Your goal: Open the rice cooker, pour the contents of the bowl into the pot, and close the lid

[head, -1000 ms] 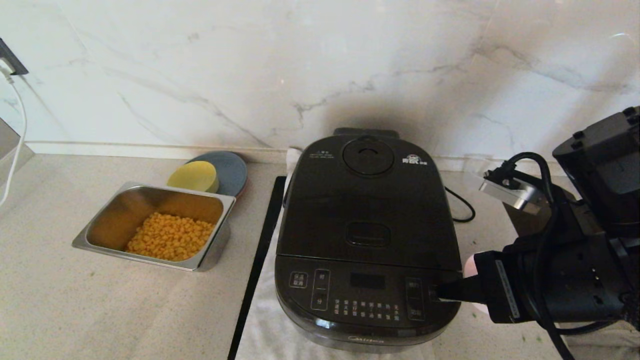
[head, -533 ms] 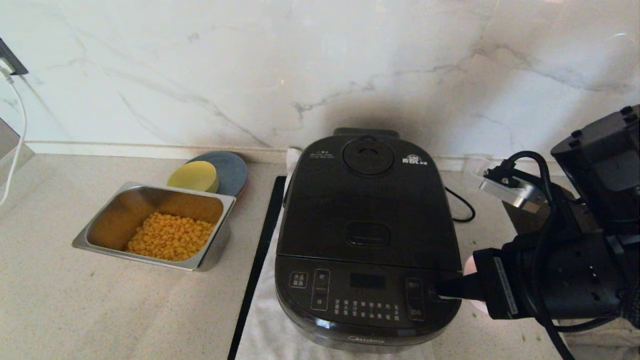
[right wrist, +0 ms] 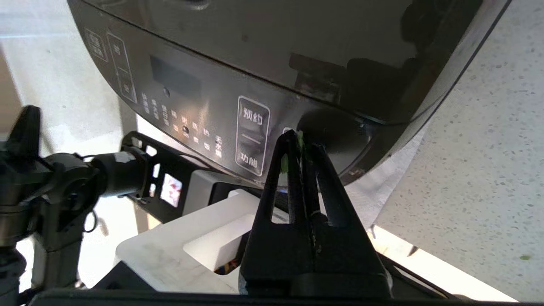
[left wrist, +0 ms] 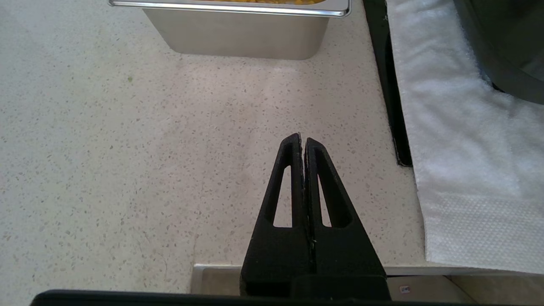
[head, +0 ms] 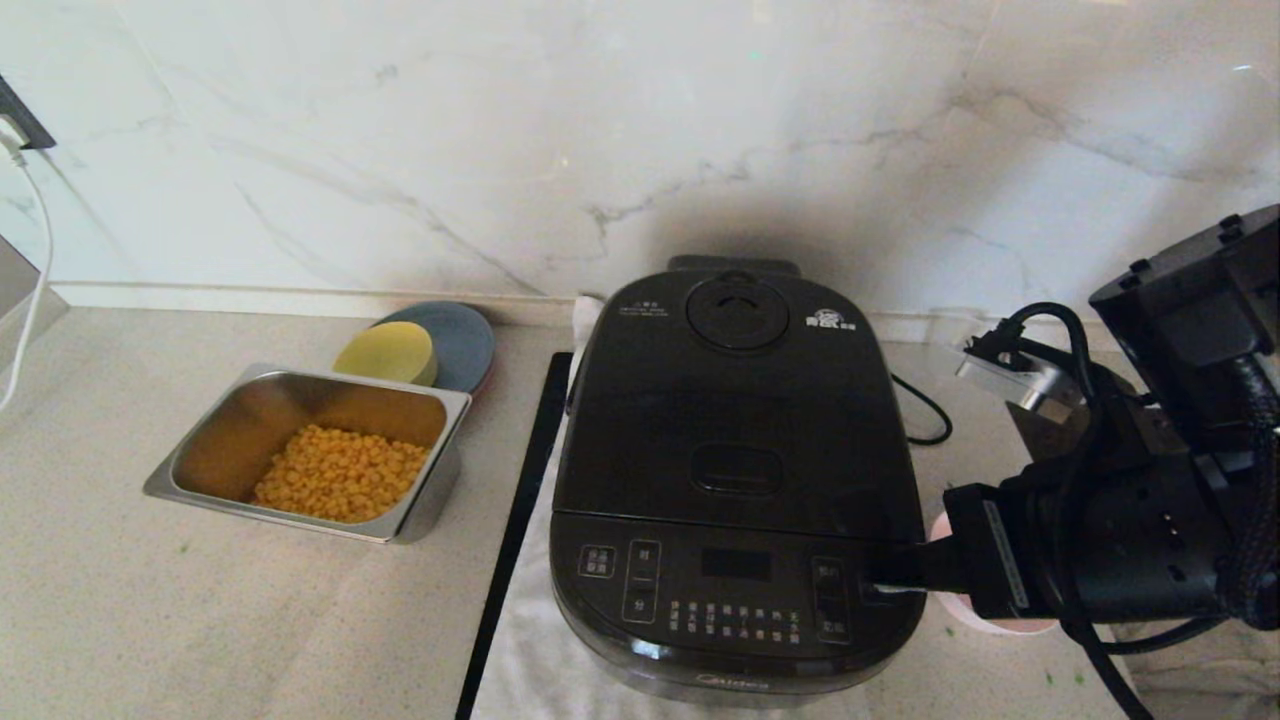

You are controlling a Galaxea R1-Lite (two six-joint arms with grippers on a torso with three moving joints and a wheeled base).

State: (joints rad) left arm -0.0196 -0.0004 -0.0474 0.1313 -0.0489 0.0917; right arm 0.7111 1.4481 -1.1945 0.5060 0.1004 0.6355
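Shifted slightly leftward since a second ago, the right gripper (head: 885, 585), fingers pressed together and holding nothing, points at the near right corner of the rice cooker (head: 735, 480), its lid (head: 735, 400) down. Behind the arm peeks the bowl (head: 1000, 622). Parked over the counter (left wrist: 148, 148), the left gripper (left wrist: 302, 142) is likewise pressed closed.

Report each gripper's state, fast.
Left gripper: shut, empty, above the counter.
Right gripper: shut, empty, tips at the cooker front panel.
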